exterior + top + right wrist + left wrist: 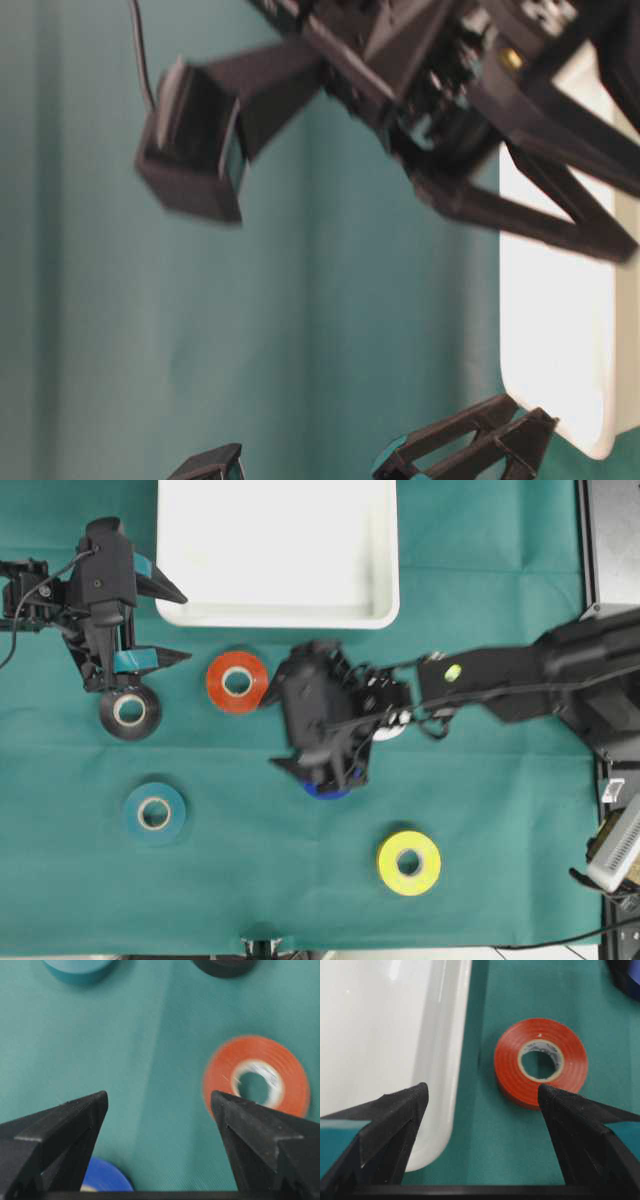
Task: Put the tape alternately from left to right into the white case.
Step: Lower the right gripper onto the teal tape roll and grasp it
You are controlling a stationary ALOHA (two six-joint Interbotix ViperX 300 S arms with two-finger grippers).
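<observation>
With both grippers (left (482,1097), right (159,1102)) spread empty, the light, stiff, glossy red roll (237,681) is probably best pinched across its ring wall.

green cloth (300,880), tape rolls (237,681), white case (277,550)

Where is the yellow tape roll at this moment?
In the overhead view, the yellow tape roll lies flat on the green cloth at lower right, below the right gripper, apart from other rolls.
</observation>
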